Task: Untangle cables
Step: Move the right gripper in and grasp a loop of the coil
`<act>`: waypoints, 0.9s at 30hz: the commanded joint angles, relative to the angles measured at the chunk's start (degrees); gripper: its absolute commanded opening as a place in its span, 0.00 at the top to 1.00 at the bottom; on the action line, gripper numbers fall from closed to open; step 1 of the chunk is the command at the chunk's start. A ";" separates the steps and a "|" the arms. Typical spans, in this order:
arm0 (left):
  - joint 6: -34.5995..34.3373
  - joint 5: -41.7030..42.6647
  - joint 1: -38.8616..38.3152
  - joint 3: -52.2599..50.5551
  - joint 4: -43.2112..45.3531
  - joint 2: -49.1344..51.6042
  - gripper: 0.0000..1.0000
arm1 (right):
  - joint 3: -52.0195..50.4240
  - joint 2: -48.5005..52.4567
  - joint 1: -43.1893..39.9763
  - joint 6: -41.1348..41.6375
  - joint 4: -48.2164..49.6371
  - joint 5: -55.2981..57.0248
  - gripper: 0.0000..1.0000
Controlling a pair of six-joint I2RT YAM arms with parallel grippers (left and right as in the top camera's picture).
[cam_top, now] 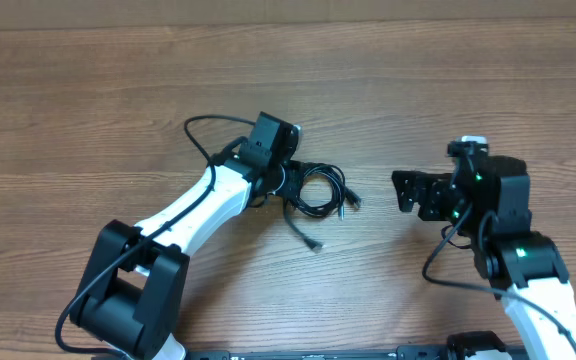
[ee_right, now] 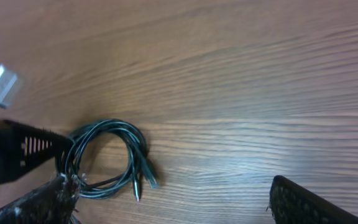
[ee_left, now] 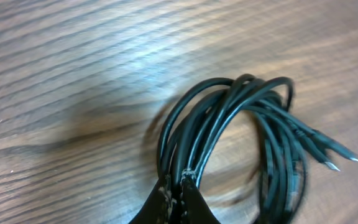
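The cables [cam_top: 318, 190] are thin black cords bunched in one coil at the table's middle, with plug ends [cam_top: 350, 204] sticking out right and one loose end [cam_top: 313, 243] trailing toward the front. My left gripper [cam_top: 286, 182] is shut on the coil's left side; in the left wrist view its fingertips [ee_left: 178, 182] pinch several strands of the coil [ee_left: 229, 124]. My right gripper [cam_top: 408, 192] is open and empty, to the right of the coil and apart from it. The right wrist view shows the coil [ee_right: 107, 158] beyond its wide-spread fingers [ee_right: 173, 199].
The wooden table [cam_top: 468, 90] stretches all round. A thicker black arm cable [cam_top: 203, 130] loops behind the left wrist, and another [cam_top: 443, 262] hangs beside the right arm. The left arm's base [cam_top: 128, 290] stands at the front left.
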 commanded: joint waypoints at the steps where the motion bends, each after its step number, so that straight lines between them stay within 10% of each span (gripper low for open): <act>1: 9.31 4.74 -0.35 1.81 -2.43 -1.77 0.96 | 5.51 4.44 0.11 -3.45 -1.86 -5.29 0.04; 8: 9.31 4.76 -0.37 1.81 -1.97 -1.77 0.96 | 15.87 15.15 1.97 -9.84 -11.54 -8.59 0.01; 27: 9.05 9.64 -0.26 3.17 1.40 -1.81 0.96 | 15.93 36.59 10.27 -14.64 2.73 -8.83 0.20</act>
